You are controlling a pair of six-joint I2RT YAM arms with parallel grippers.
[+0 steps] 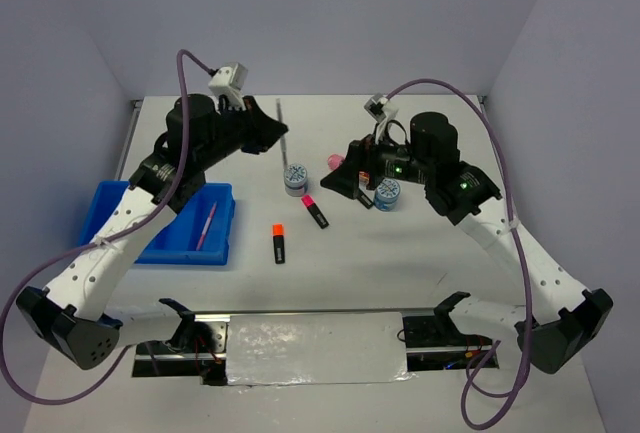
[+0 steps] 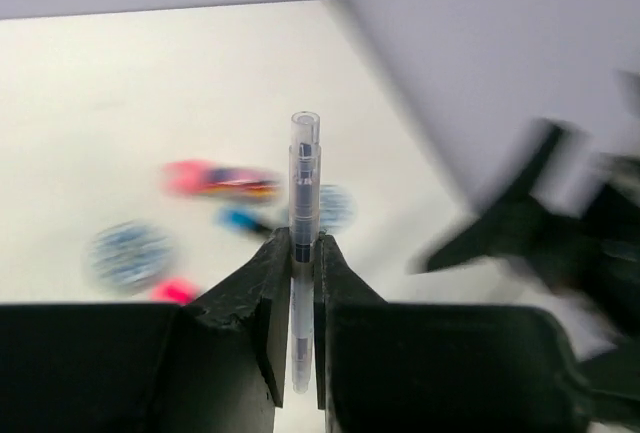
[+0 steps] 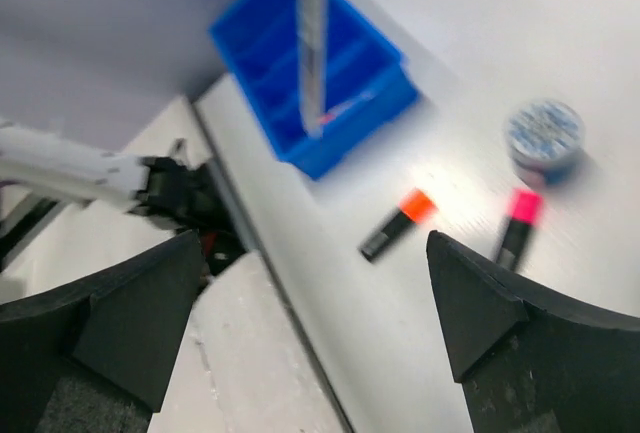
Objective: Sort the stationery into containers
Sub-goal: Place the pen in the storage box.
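Grey pen (image 2: 304, 183) clamped between left fingers (image 2: 250, 298), jutting past their tips, right fingers (image 3: 485, 303) spread wide

Grey pen (image 2: 304, 183) between left fingers (image 2: 250, 303)

Robotics lab cell: white table (image 1: 400, 253), bare grey walls (image 1: 350, 13), two cabled arms (image 1: 120, 223) bolted on.
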